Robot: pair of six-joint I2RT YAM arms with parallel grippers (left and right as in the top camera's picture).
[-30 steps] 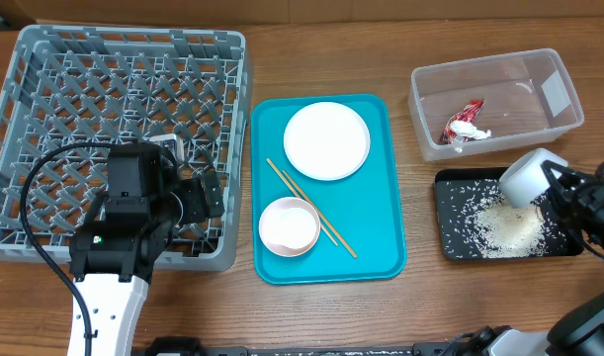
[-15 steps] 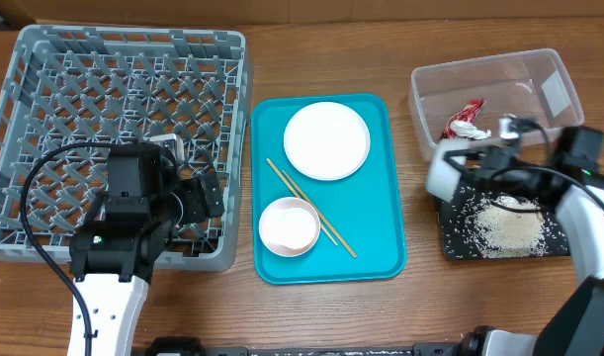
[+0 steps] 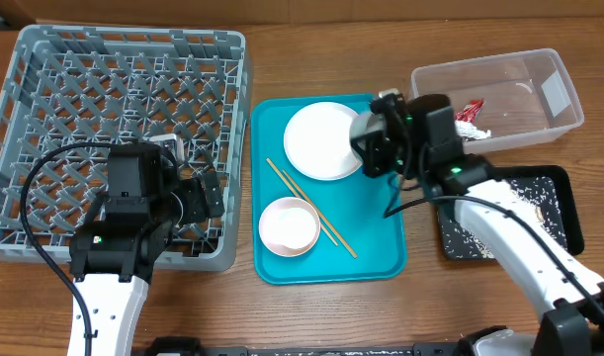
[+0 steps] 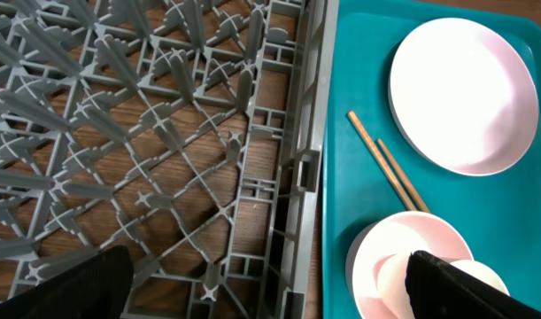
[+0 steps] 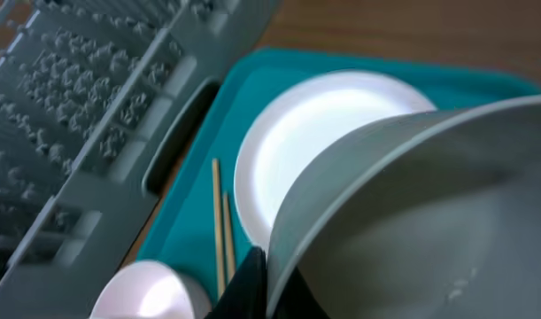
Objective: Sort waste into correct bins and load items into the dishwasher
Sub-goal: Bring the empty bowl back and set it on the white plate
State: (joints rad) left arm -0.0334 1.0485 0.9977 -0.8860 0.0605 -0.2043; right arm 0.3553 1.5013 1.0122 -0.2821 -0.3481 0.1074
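1. While the right gripper [image 3: 373,146] is clenching the rim of the grey bowl [image 5: 412,204], we are seeing that bowl tilting above the white plate [image 3: 321,138] on the teal tray [image 3: 376,247].
2. Left gripper [image 3: 205,195] is hovering over the dish rack [image 3: 44,59] edge, fingers spread, grasping nothing.
3. Pink bowl [image 3: 288,225] and chopsticks [image 3: 311,210] are lying on the teal tray.
4. Snack wrapper [image 3: 470,117] is sitting in the clear tub [image 3: 568,109]; we are finding the tub's white label [image 3: 554,94] too small to read.
5. Rice [image 3: 529,194] is lying scattered in the black tray [image 3: 563,213].
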